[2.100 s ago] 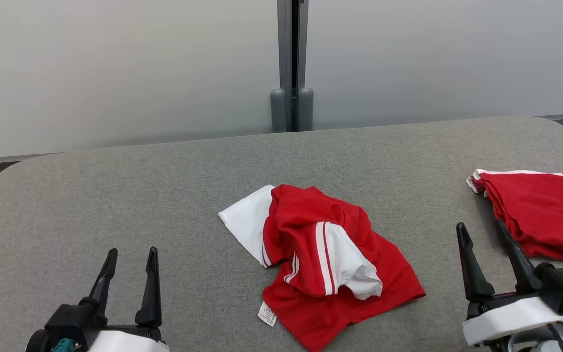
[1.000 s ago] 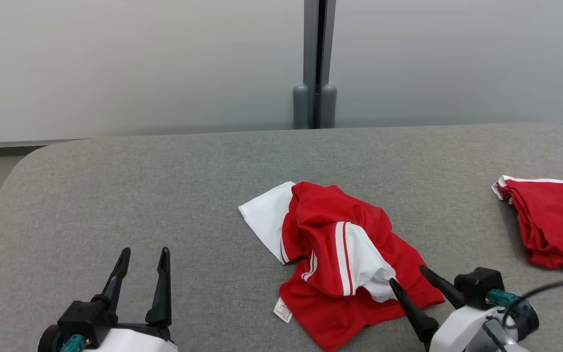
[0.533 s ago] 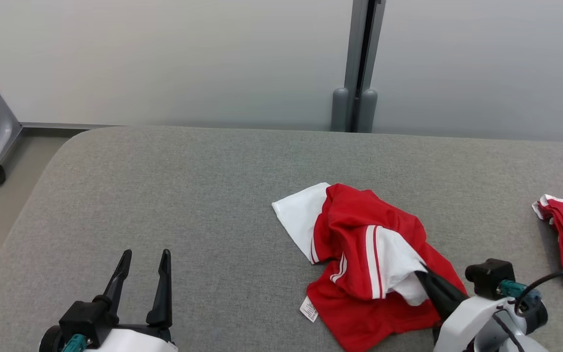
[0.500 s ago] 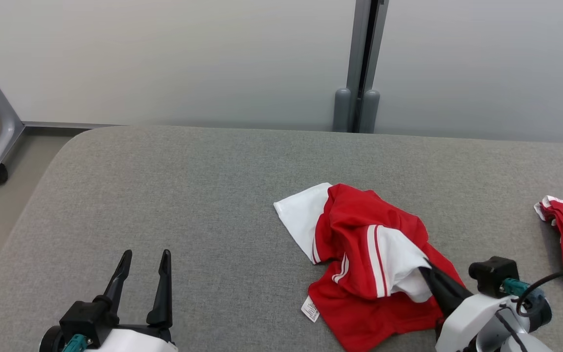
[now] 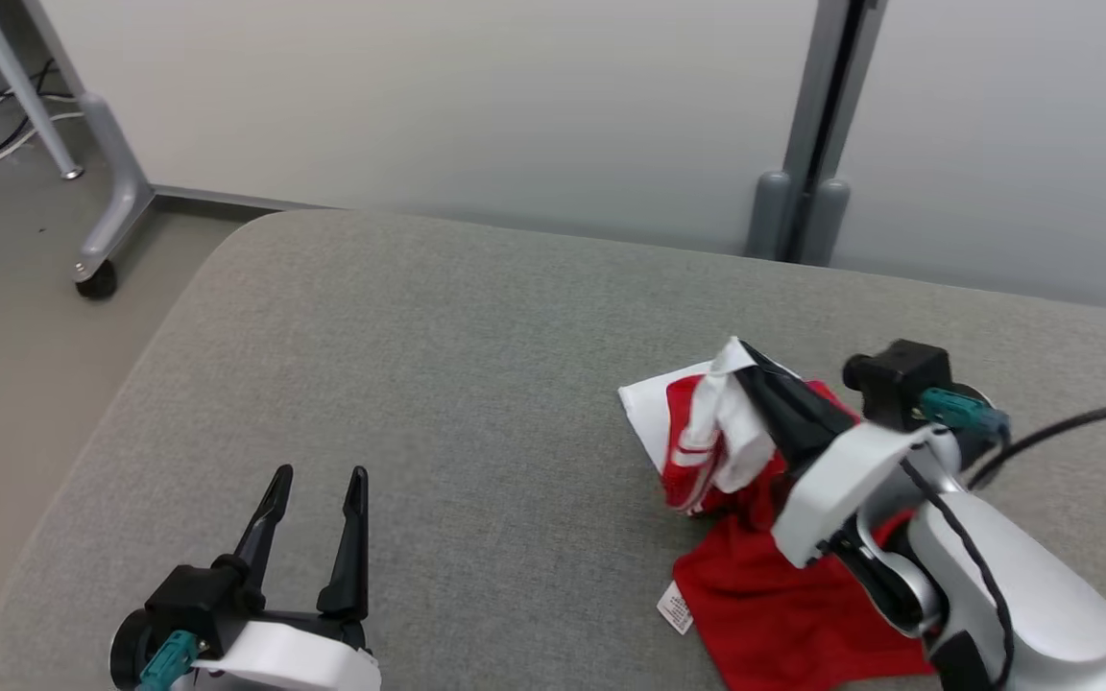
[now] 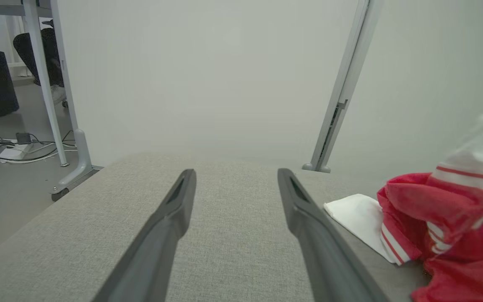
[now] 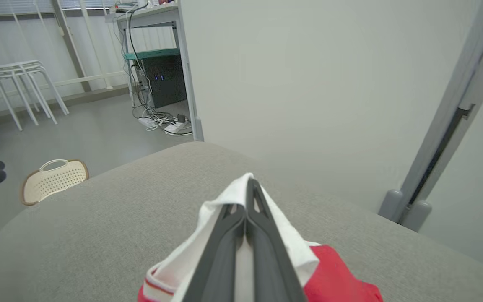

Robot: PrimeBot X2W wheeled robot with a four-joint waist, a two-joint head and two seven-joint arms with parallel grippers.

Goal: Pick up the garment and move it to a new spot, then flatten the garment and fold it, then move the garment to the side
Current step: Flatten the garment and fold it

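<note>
On the grey table [image 5: 399, 345], our head camera finds our right gripper [image 5: 747, 351] clamped on a white fold of the red-and-white garment [image 5: 774, 614], which is raised there, the rest trailing on the table. Our left gripper [image 5: 320, 472] hangs empty, well apart. From our left wrist, fingers [image 6: 170, 218] stand spread, the garment [image 6: 442, 209] to the right. From our right wrist, fingers [image 7: 224, 243] press together on white cloth.
</note>
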